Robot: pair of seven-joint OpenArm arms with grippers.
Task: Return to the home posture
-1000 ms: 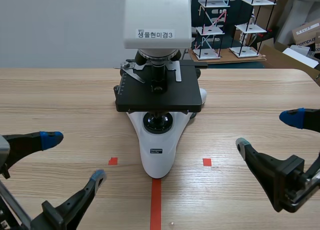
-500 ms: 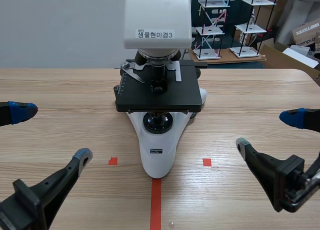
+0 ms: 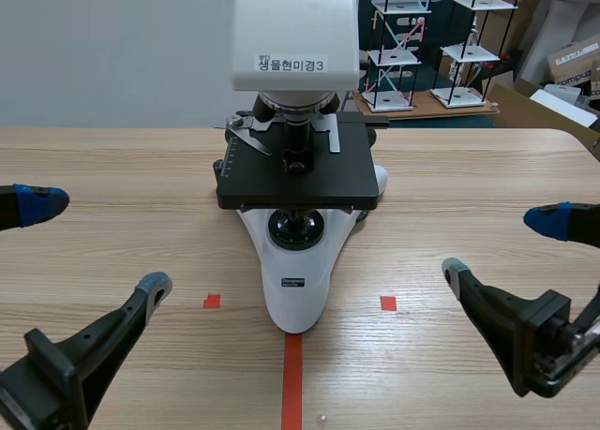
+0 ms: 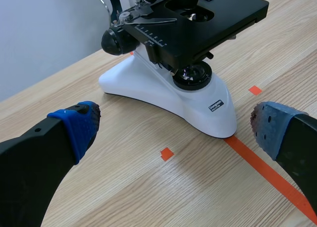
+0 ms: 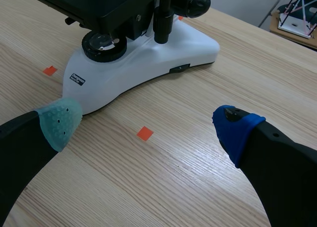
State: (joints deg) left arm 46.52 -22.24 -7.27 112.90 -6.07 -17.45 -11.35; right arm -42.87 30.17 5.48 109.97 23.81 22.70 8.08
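A white and black microscope (image 3: pixel 297 158) stands at the table's middle, its base (image 4: pixel 188 101) ahead of both grippers (image 5: pixel 143 64). My left gripper (image 3: pixel 94 247) is low at the left, open and empty, with nothing between its fingers (image 4: pixel 173 125). At the right my right gripper (image 3: pixel 506 247) is also open and empty, its pads (image 5: pixel 59 120) wide apart over bare wood. Neither gripper touches the microscope.
The wooden table (image 3: pixel 112 168) carries orange-red tape marks. Behind the table at the back right stand wire model racks (image 3: pixel 422 46) and cardboard boxes (image 3: pixel 572 65). A grey wall (image 3: pixel 112 46) is at the back left.
My left arm has pulled back to the left, its fingers spreading wider, then nearly stopped. The right arm and the microscope have stayed put.
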